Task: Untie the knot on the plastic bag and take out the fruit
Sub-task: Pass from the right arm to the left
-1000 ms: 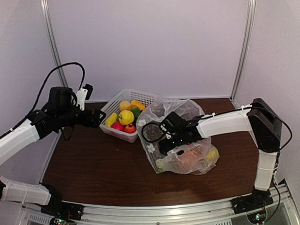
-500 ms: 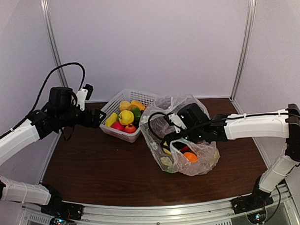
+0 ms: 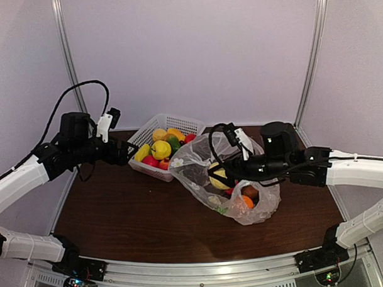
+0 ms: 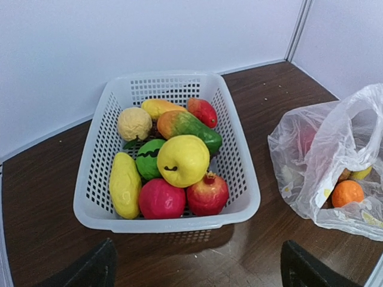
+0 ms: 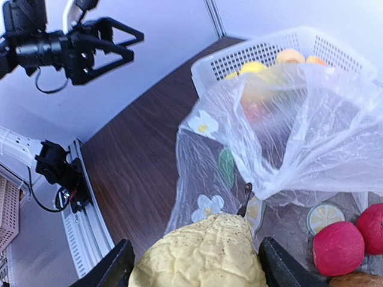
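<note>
Bag (image 5: 299,137) clear, crinkled, flower-printed, yellow fruit (image 5: 197,254) bumpy, speckled

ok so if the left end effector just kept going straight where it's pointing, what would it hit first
Most likely the near wall of the white lattice plastic basket, which sits straight ahead of the open left end effector. Height is unclear, so it might clear the rim instead.

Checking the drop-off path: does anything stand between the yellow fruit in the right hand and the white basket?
Yes: a raised clear wall of the bag hangs between the yellow fruit, held by the right hand, and the basket.
</note>
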Available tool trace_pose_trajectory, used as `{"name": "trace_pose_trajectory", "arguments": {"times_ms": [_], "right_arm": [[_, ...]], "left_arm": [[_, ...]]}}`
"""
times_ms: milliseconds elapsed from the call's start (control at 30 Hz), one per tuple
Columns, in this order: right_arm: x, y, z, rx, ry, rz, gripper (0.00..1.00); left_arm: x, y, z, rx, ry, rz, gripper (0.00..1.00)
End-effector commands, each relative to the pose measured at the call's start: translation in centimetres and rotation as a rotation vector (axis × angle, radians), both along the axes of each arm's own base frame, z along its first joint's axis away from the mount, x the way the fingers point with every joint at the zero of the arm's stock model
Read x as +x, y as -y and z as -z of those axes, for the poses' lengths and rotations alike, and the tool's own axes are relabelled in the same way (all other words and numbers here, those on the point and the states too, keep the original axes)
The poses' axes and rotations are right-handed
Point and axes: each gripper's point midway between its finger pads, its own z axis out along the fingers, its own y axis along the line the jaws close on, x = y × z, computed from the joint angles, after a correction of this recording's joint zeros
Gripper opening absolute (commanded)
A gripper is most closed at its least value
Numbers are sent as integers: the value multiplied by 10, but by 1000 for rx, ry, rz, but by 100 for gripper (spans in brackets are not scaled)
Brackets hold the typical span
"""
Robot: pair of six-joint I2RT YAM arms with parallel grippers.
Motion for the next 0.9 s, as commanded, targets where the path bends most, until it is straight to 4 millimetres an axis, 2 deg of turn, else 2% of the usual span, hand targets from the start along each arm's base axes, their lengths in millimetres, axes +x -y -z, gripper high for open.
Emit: {"name": "trace_pose_trajectory", "arguments": {"times_ms": [0,167,300,467,567,700,867], "right_arm": [[-3,4,-50,124,96,7,69],[5,6,-92,175,177,41,71],[11,-8,-112,216,160,30,71],[3,-30,-138,379,129,-53,71],[-2,-36,-144,430,117,-92,71],[-2,-40,-145,446,93,-98,71],[-1,-44,-137,427,65,-95,71]], "left_arm": [[-17,25,-24,-55,92,149,96],[-45,59,-65,-154,200,332,96],[-63,89,-93,-181,292,450,93],[-80,126,-98,-178,308,590,93],[-91,145,-98,-206,296,664,93],[-102,170,-98,-200,304,726,96],[-98,185,-95,-196,305,713,97]]}}
